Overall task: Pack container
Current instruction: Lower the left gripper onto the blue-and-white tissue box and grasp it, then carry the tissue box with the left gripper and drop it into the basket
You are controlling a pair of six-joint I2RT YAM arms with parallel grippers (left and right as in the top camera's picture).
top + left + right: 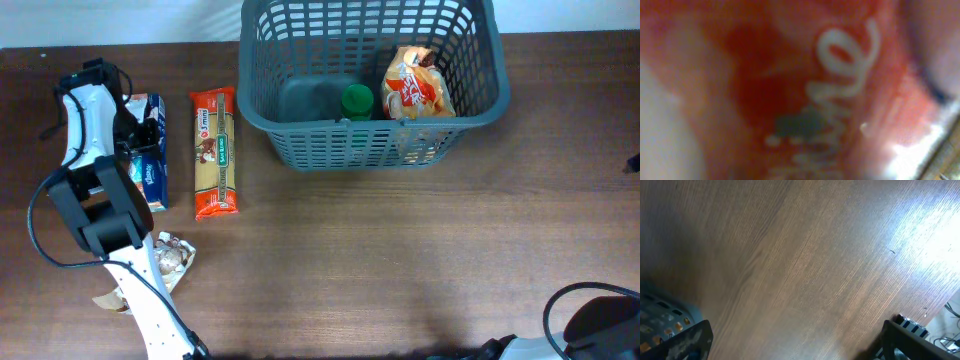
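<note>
The dark grey lattice basket [470,115] stands at the back centre. Inside it are a green-lidded jar [357,100] and an orange snack bag [418,85]. My left gripper [146,137] is down on a blue-and-white packet [153,178] at the far left. The left wrist view is filled by a blurred red wrapper with white script [790,90] pressed close to the lens, and no fingers show there. My right gripper [800,345] is open and empty above bare table, with a basket corner [660,315] at its lower left.
A long red pasta packet [214,152] lies between the blue packet and the basket. A small clear bag of brown pieces [171,257] lies near the left arm's base. The right arm's base [600,322] sits at the bottom right corner.
</note>
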